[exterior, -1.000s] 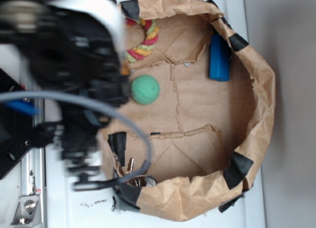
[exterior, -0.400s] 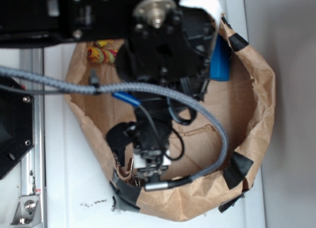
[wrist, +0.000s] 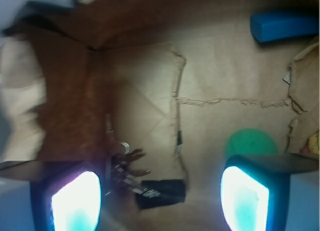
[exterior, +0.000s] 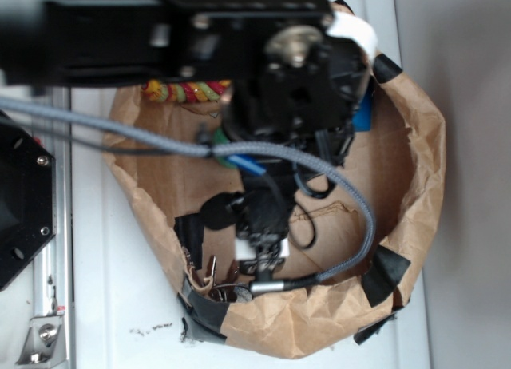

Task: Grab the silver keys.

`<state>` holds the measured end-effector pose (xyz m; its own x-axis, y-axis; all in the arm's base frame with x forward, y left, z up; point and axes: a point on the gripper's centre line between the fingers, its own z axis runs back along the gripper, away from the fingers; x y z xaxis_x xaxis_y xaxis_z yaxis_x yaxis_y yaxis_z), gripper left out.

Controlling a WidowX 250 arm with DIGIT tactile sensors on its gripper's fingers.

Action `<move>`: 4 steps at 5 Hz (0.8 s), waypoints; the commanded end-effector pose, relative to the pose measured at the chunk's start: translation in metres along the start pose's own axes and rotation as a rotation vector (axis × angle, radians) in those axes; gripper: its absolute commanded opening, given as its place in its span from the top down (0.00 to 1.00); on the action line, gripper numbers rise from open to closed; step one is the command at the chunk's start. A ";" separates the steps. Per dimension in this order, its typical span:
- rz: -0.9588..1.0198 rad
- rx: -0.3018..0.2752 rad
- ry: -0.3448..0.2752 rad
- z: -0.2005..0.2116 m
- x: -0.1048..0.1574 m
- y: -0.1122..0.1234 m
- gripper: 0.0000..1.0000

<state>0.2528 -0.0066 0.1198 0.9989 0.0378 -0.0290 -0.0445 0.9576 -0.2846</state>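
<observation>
- small bunch of thin silvery metal keys [wrist: 125, 166] is lying on the brown paper bag floor [wrist: 225, 76] by the wall, long axis running up-down in wrist view
- black gripper [wrist: 160, 201] is hanging spread wide, empty; keys sitting nearer its left pad [wrist: 75, 201]
- no readable writing

A white tabletop [exterior: 104, 265] meets a grey surface [exterior: 471, 177], possibly floor.
</observation>
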 end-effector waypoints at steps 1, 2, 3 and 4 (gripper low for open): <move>-0.014 -0.030 -0.022 -0.003 0.008 0.004 0.00; -0.043 -0.014 -0.026 -0.015 0.007 0.007 0.00; -0.058 -0.027 -0.004 -0.034 0.003 0.009 0.00; -0.079 -0.063 0.005 -0.040 0.000 0.003 0.00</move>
<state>0.2496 -0.0138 0.0736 0.9989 -0.0271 -0.0369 0.0124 0.9364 -0.3507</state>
